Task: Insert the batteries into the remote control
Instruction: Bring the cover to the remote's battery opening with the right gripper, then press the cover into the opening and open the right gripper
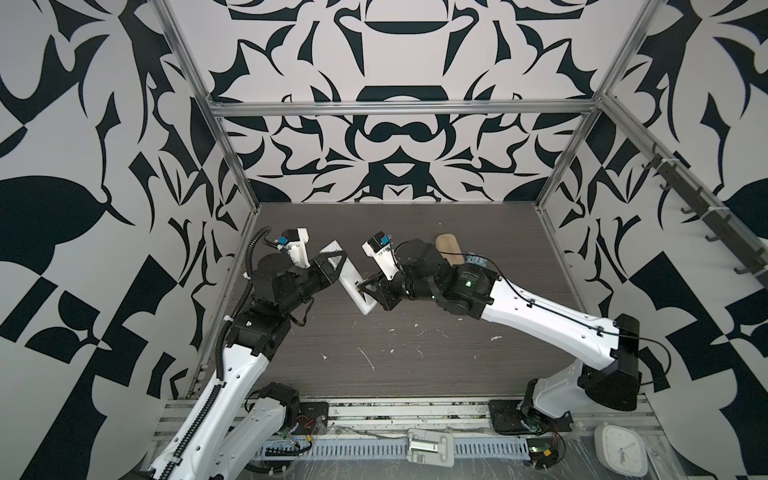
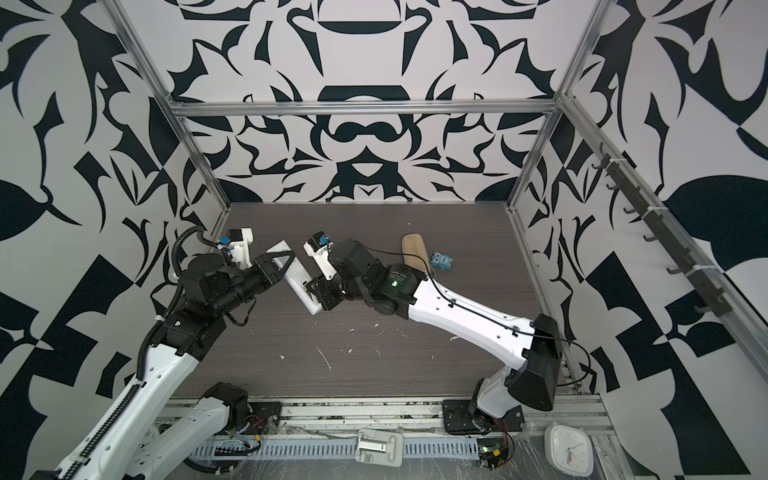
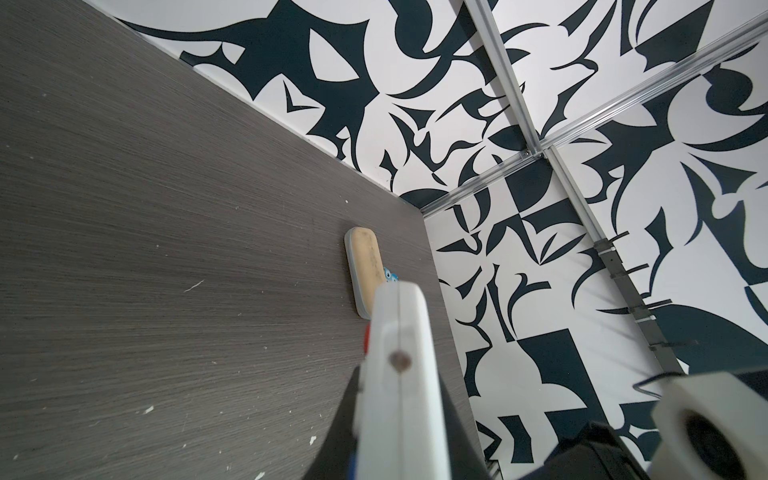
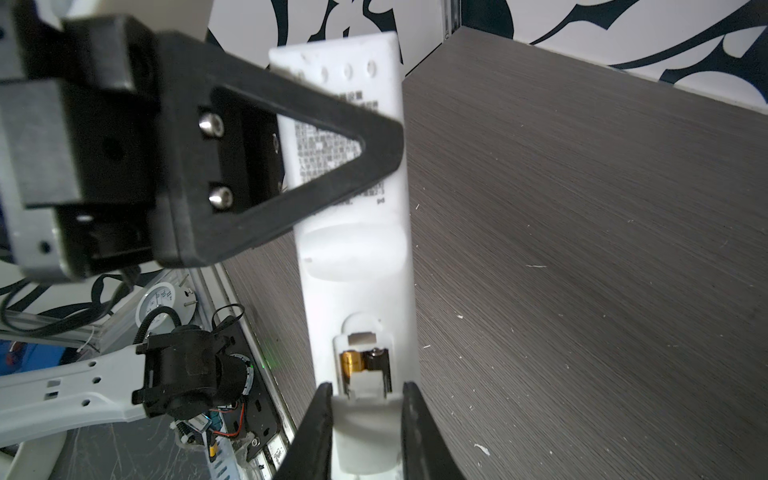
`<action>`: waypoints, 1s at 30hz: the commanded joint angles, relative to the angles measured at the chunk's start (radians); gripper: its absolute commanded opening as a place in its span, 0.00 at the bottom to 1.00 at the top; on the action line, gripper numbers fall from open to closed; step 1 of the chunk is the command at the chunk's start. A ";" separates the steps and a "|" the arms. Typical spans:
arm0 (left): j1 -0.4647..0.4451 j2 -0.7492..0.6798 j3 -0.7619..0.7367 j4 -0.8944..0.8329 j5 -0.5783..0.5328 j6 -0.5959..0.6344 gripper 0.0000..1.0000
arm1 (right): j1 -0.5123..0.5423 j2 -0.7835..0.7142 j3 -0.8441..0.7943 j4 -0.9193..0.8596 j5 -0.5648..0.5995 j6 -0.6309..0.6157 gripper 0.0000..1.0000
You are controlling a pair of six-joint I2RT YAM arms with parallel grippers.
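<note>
1. Left of ctr in both top views: left gripper (image 1: 338,259) (image 2: 286,261), jaws clamped tight on upper end of remote control (image 1: 353,282).
2. Ctr: remote tilted diagonally, upper left to lower right, plain back up w/ printed label; can't tell if lower end touches table (image 1: 415,353).
3. Lower ctr of right wrist view: batteries (image 4: 365,360) side by side in open compartment, one gold, one dark.
4. Just right of remote: right gripper (image 1: 365,289) (image 4: 365,392), jaws narrow, pinching what looks like white cover (image 4: 365,428) at compartment's lower edge.
5. Right of ctr, toward top of table: beige case (image 1: 449,249) lying flat, small blue item (image 2: 441,262) just beside.
6. Across lower half of table: white scraps (image 1: 365,357).
</note>
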 commanded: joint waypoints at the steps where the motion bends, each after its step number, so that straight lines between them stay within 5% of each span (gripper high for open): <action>1: 0.004 -0.025 0.010 0.052 0.007 -0.012 0.00 | 0.010 0.013 0.024 -0.035 0.018 -0.025 0.00; 20: 0.004 -0.022 0.023 0.055 0.019 -0.012 0.00 | 0.029 0.025 0.013 -0.031 0.009 -0.041 0.00; 30: 0.004 -0.023 0.025 0.060 0.019 -0.022 0.00 | 0.036 0.012 -0.001 -0.028 0.019 -0.039 0.22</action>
